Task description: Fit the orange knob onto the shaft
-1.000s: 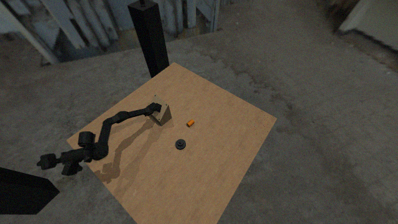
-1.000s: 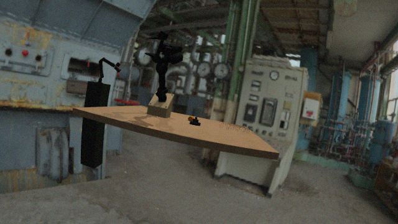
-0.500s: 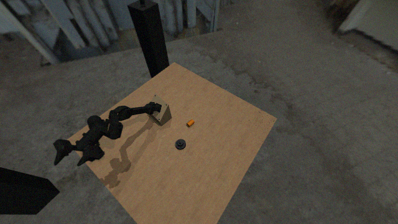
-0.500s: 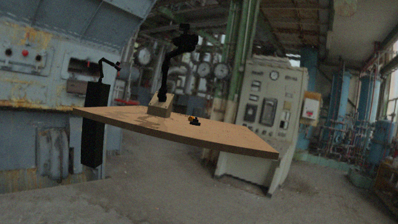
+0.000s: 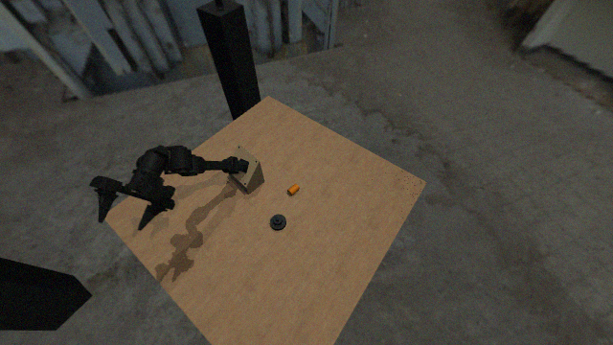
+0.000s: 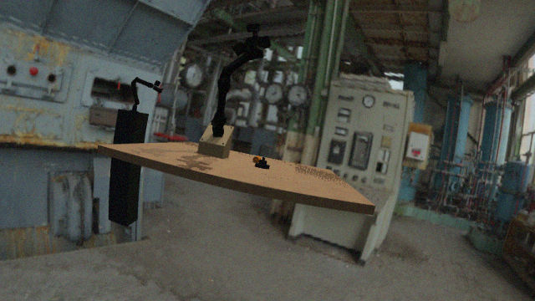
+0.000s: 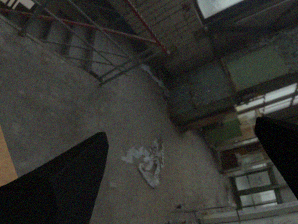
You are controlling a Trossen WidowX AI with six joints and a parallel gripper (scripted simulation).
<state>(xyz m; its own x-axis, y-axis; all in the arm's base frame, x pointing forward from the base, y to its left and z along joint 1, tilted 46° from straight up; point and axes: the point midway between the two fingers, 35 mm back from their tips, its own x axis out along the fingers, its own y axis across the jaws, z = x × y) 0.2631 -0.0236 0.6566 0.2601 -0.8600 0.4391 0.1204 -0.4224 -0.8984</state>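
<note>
From the left of the top view, we saw the pincer (image 5: 121, 225) (image 6: 252, 35) (image 7: 181, 132) raised high, its fingers spread wide with nothing between them. Next came the black arm (image 5: 179, 160) (image 6: 224, 84), bent above its beige base block (image 5: 259, 179) (image 6: 213, 150). Further right we found the round pedestal (image 5: 273, 226) (image 6: 262, 165) on the wooden table (image 5: 335, 158) (image 6: 251, 184) (image 7: 6, 165), its dark shaft bare. The orange knob (image 5: 293, 190) (image 6: 256, 159) lay near it, apparently on its side, though it looked small to us.
</note>
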